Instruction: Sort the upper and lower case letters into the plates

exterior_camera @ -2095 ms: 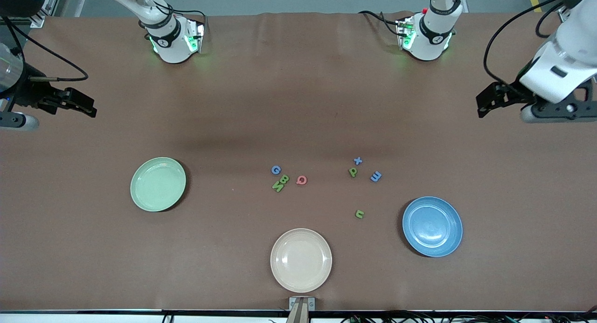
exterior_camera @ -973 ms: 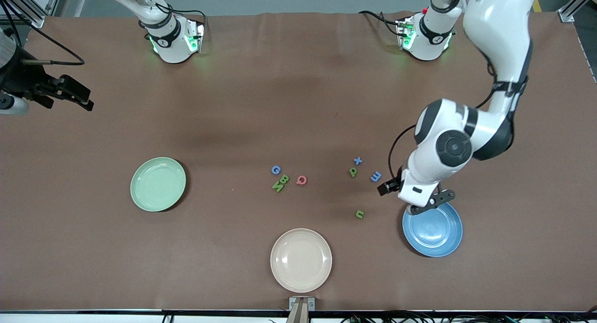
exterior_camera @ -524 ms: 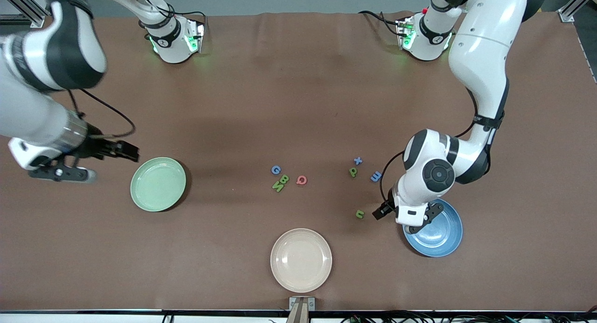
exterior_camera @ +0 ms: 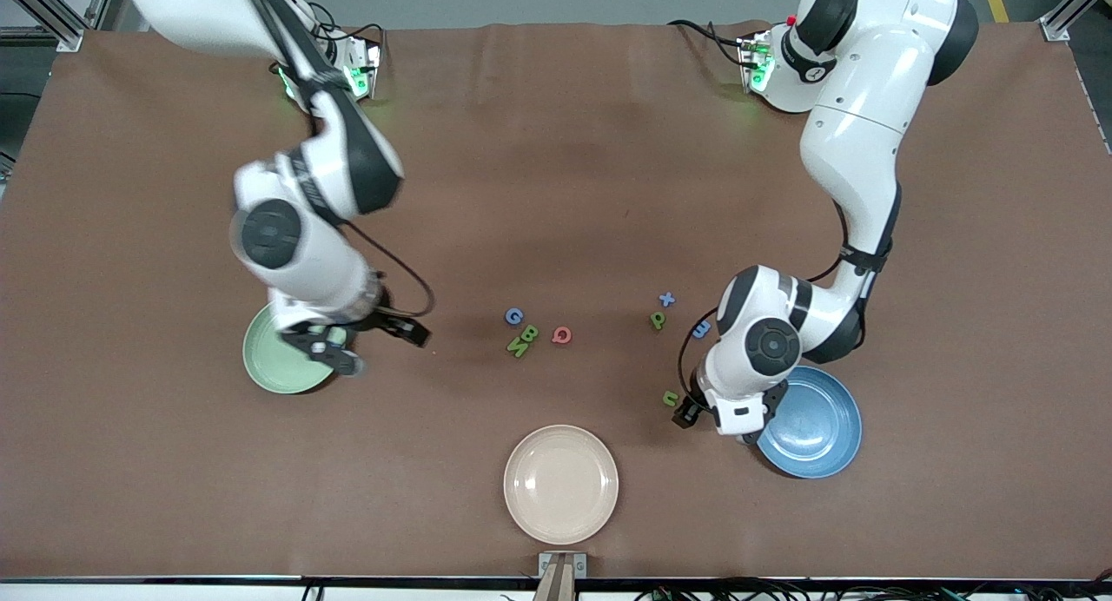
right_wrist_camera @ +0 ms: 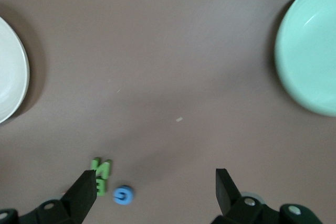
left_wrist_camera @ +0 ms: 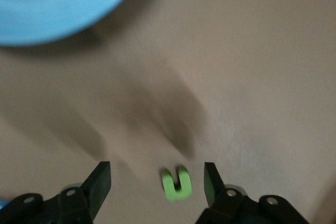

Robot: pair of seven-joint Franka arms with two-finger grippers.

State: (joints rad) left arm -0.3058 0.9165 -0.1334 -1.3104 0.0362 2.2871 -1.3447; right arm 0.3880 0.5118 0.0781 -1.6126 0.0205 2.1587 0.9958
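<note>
The left gripper [exterior_camera: 685,412] is positioned low over the brown tabletop [exterior_camera: 556,167], beside the small green foam letter "u" [exterior_camera: 670,399] and just beside the round, shallow, matte blue plate [exterior_camera: 821,427]. In the left wrist view the jaws stand apart, with the green letter lying on the tabletop between the two black fingers [left_wrist_camera: 100,182] and not touched by either. The blue plate lies toward the left arm's end of the tabletop and holds nothing.

The right gripper [exterior_camera: 408,332] is positioned over bare tabletop between the round, shallow, matte pale green plate [exterior_camera: 269,371] and a cluster of letters. Its jaws also stand apart and hold nothing. The pale green plate lies toward the right arm's end of the tabletop, partly covered by the right arm's wrist.

The cluster consists of a blue letter "G" [exterior_camera: 514,316], a green letter "B" [exterior_camera: 530,332], a green letter "N" [exterior_camera: 518,349] and a red letter "Q" [exterior_camera: 562,334]. The "B" and "N" touch.

A second group lies near the left arm: a blue "x" [exterior_camera: 666,300], a green "p" [exterior_camera: 658,320] and a blue "m" [exterior_camera: 700,327], the last partly hidden by the arm.

A round, shallow cream-beige plate [exterior_camera: 561,484] lies nearest to the front camera, between the other two plates.
</note>
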